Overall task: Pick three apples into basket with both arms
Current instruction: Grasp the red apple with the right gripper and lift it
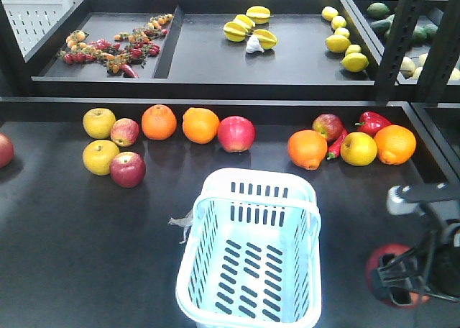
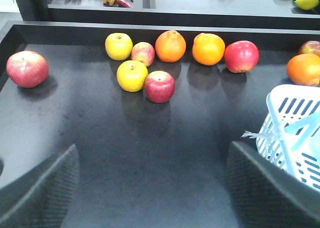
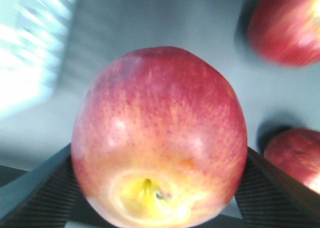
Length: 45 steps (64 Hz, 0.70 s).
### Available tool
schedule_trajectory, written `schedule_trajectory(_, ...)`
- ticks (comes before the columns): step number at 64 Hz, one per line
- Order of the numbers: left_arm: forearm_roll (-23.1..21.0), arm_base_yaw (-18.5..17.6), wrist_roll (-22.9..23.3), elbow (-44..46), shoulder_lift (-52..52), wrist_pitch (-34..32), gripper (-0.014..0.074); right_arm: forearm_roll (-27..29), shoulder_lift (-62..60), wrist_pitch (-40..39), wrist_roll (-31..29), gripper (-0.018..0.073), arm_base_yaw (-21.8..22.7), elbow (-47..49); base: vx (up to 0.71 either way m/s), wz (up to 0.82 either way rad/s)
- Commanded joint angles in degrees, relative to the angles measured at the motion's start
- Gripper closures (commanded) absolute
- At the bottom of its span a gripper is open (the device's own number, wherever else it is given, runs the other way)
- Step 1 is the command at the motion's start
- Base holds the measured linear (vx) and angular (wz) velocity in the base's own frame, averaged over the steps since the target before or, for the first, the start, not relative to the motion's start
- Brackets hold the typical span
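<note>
My right gripper (image 1: 399,281) is shut on a red apple with yellowish streaks (image 1: 383,260), low at the table's right, beside the pale blue-white basket (image 1: 248,198). In the right wrist view that apple (image 3: 160,133) fills the space between both fingers (image 3: 52,190), stem end toward the camera. My left gripper (image 2: 154,153) hangs open over bare table, and the basket's corner (image 2: 295,108) is at its right. On the table lie a dark red apple (image 2: 159,86), a streaked one (image 2: 143,53), a bright red one (image 2: 241,55) and one far left (image 2: 27,68).
Oranges (image 1: 159,121) and yellow round fruits (image 1: 100,157) lie among the apples. Red peppers (image 1: 374,121), an orange (image 1: 394,144) and another apple (image 1: 328,126) sit at the right. A raised black shelf (image 1: 215,83) with trays runs behind. A black post (image 1: 402,33) stands at the back right.
</note>
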State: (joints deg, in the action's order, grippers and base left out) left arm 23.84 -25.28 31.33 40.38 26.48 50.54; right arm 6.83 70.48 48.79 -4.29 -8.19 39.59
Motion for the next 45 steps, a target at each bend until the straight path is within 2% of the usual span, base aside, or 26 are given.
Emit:
schedule_trajectory(1, 1.13, 0.14, 0.31, 1.29, 0.47, -3.11, 0.0027, 6.63, -7.56, -0.38, -3.49, 0.016, 0.12, 1.36, 0.0, 0.0)
schedule_trajectory(18, 1.13, 0.14, 0.31, 1.29, 0.47, -3.11, 0.0027, 34.0, -14.68, -2.18, -23.47, 0.016, 0.12, 1.36, 0.0, 0.0)
schedule_trajectory(29, 1.13, 0.14, 0.31, 1.29, 0.47, -3.11, 0.0027, 47.65, -12.41, -3.31, -34.8, 0.016, 0.06, 1.36, 0.0, 0.0)
schedule_trajectory(37, 1.13, 0.14, 0.31, 1.29, 0.47, -3.11, 0.0027, 53.36, -8.75, -3.1, -39.2, 0.016, 0.06, 1.36, 0.0, 0.0)
schedule_trajectory(45, 1.13, 0.14, 0.31, 1.29, 0.47, -3.11, 0.0027, 55.03, -4.95, -2.06, -41.33, 0.016, 0.06, 1.36, 0.0, 0.0)
